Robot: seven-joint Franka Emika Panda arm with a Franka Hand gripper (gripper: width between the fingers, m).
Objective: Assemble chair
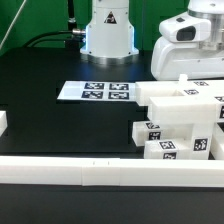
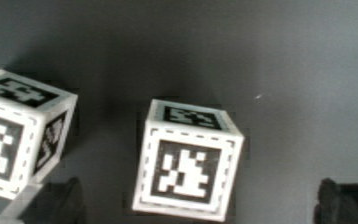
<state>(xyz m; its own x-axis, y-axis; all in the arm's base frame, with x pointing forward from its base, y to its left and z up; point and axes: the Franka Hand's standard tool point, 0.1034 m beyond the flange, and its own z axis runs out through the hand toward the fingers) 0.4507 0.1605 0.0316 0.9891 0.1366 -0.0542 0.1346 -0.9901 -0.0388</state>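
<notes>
Counter point(image 1: 40, 120), black and wide, carries everything, and a long white border rail point(image 1: 90, 172) runs along its near edge. At the far side stands the arm's base point(image 1: 105, 30), while the arm's white wrist end point(image 1: 188, 40) hangs over the exterior view's right. Below it the chair parts point(image 1: 180, 125) lie huddled on the counter's right half, chunky white blocks with black-and-white tags, touching or stacked. Whether any are joined I cannot tell. Nothing reads as a chair yet, so I judge the assembly barely begun, with all the joining left. The marker board point(image 1: 95, 91) lies flat just left of the heap and farther back. In the wrist view one tagged block point(image 2: 190, 160) stands between the fingertips of the claw point(image 2: 197, 200), which is released, spread wide and touching nothing. A second block point(image 2: 19, 130) sits near it. The exterior view's right edge cuts the heap off, the fingertips show only as dark blurs, and which part each block is stays unclear.
</notes>
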